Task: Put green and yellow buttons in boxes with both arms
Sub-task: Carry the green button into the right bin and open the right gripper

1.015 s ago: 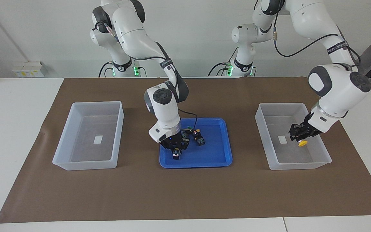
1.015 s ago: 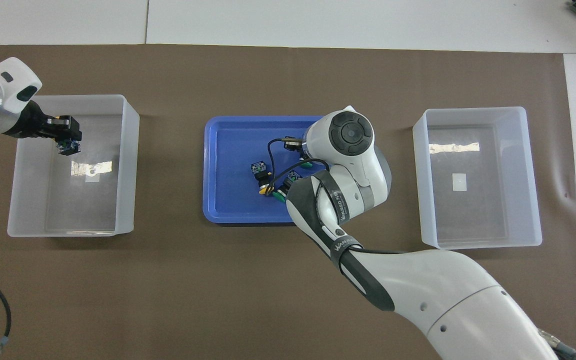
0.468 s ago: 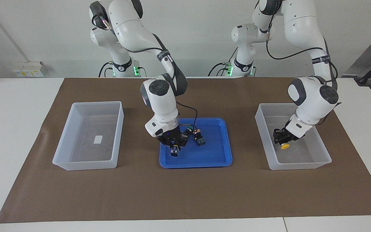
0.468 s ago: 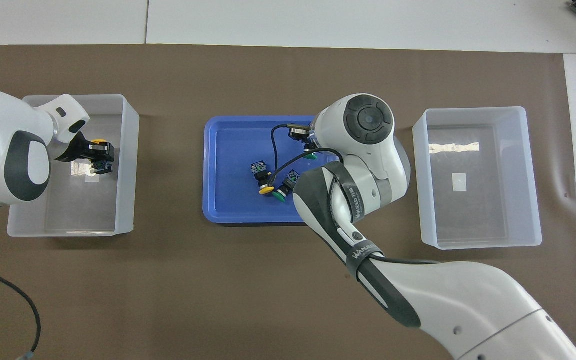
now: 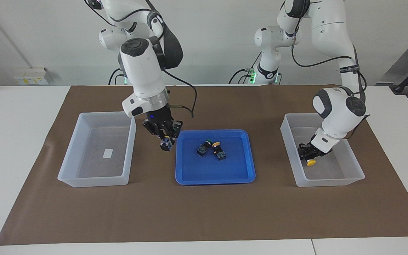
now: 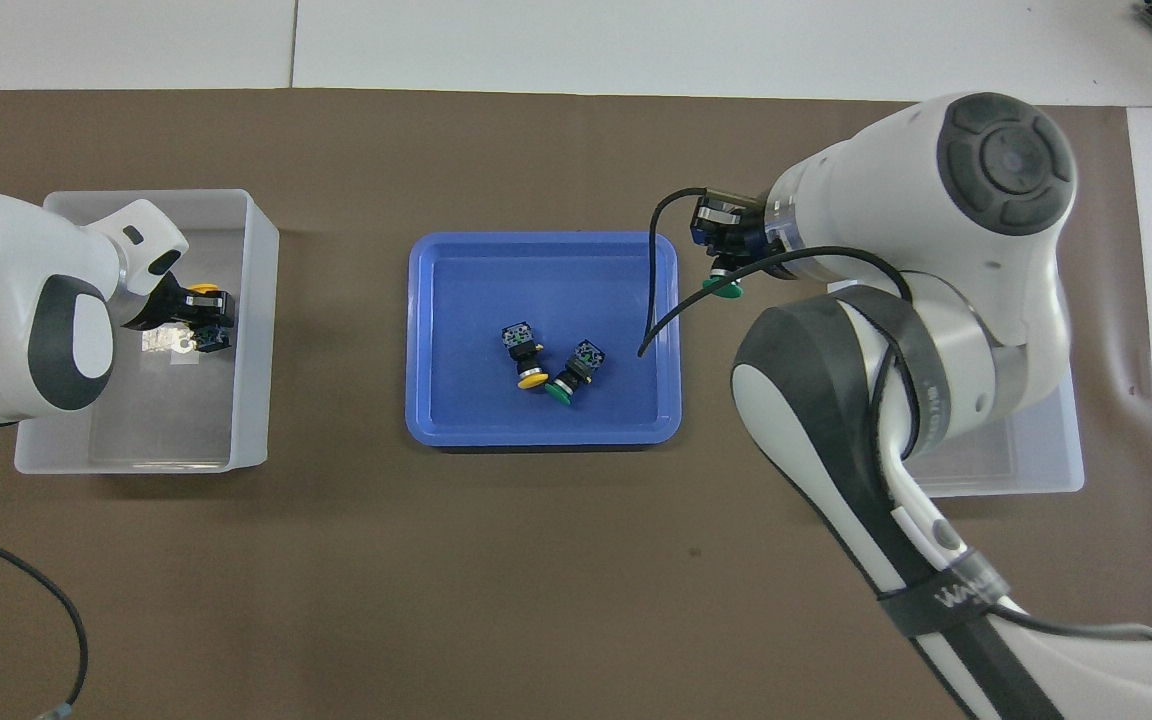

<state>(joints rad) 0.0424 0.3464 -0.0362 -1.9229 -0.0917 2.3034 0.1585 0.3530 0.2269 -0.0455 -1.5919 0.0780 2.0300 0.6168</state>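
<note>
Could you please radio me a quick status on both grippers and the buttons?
Left gripper shut on yellow button, low inside its box. Right gripper shut on green button, airborne between tray and other box. Nothing in the way.

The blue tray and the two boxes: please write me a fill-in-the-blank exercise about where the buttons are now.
1. The blue tray holds ____ buttons.
2. The left gripper holds a button with a ____ cap inside a box.
3. The right gripper carries a button with a ____ cap over the brown mat.

Missing words: two; yellow; green
</note>
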